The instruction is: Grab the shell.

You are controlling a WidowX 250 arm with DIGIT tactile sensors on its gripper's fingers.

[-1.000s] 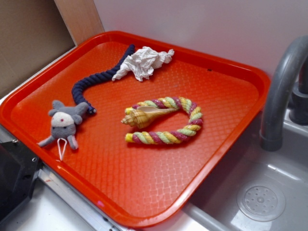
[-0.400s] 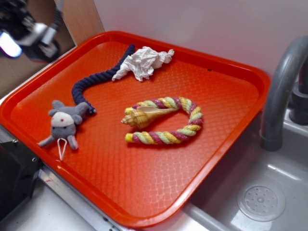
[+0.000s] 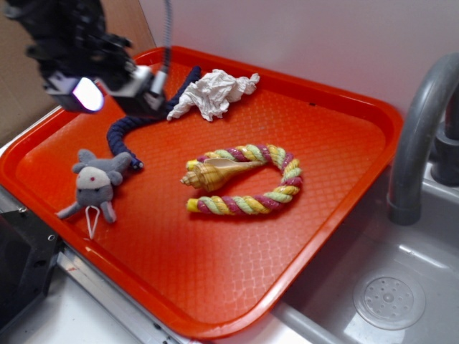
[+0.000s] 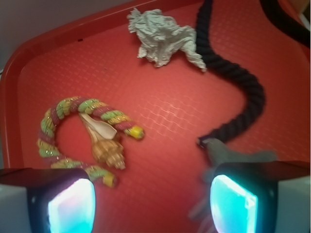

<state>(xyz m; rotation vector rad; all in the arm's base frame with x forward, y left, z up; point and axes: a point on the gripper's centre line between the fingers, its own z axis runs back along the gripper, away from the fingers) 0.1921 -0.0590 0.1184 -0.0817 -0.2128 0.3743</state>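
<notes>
1. One grey sink basin lies at the right with a round drain, and one curved grey faucet rises beside it. A pale wall stands behind, and a brown panel fills the upper left corner.
2. One orange-red tray with a fine waffle texture and a raised rim holds every loose item.
3. One gripper hangs over the tray's far left part, above the dark rope. In the wrist view its two fingers glow cyan at the bottom corners, set wide apart with nothing between them.
4. One navy twisted rope snakes from the back rim toward the toy.
5. One yellow, green and red twisted rope is bent into an open loop near the tray's middle.
6. One white crumpled cloth wad sits near the back, touching the navy rope.
7. One grey stuffed mouse toy lies at the left with a white face patch; the navy rope's end is at its legs.
8. One shell, the smallest piece: glossy, tan and cream, spiralled, with a ridged pointed spire and a long pale tapering tail. It lies inside the mouth of the coloured loop, spire pointing out of the opening, tail running in along the upper strand. It is well apart from the gripper.
</notes>
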